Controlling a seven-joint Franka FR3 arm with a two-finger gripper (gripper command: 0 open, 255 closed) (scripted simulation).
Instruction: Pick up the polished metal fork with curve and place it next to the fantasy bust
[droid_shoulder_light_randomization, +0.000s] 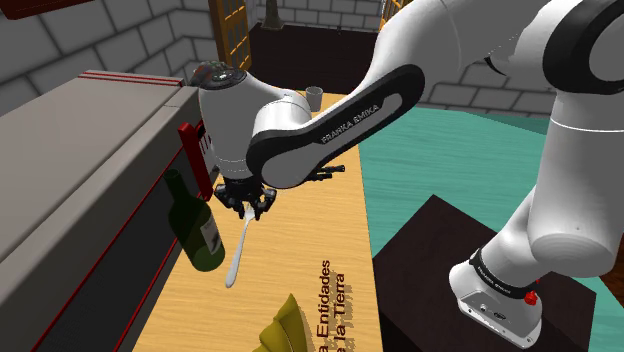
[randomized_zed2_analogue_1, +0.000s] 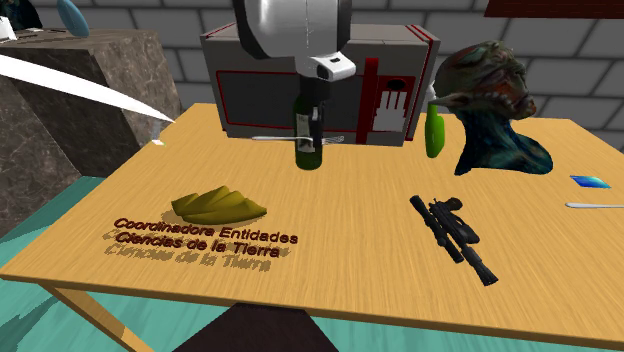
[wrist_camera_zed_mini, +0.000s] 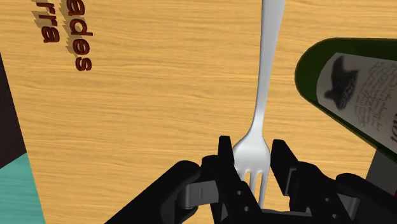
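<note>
1. The gripper (wrist_camera_zed_mini: 253, 173) is clenched on the fork (wrist_camera_zed_mini: 263, 83). Its two fingers (wrist_camera_zed_mini: 284, 162) clasp the fork's head just by the tines, and the handle runs out away from the hand over the wooden table (wrist_camera_zed_mini: 140, 127).
2. In the shoulder view the fork hangs from the gripper with its handle about level above the table top. The handle's end does not touch the wood.
3. A dark green bottle (droid_shoulder_light_randomization: 195, 228) with a pale label is just beside the fork, between it and a grey box (randomized_zed2_analogue_1: 250, 80) with red trim.
4. In the second exterior view the fork shows as a thin pale line running level past the bottle's lower part, against the box's front.
5. The bust (randomized_zed2_analogue_1: 492, 110) stands on the table toward the second exterior view's right, well apart from the fork. A green thing (randomized_zed2_analogue_1: 434, 132) is just beside it, on the box's side.
6. A black rifle (randomized_zed2_analogue_1: 455, 237) lies flat on the table in front of the bust.
7. A yellow-green leaf shape (randomized_zed2_analogue_1: 218, 205) lies next to dark red lettering (randomized_zed2_analogue_1: 205, 238) on the wood.
8. In the shoulder view a small cup (droid_shoulder_light_randomization: 313, 96) stands at the table's far end.
</note>
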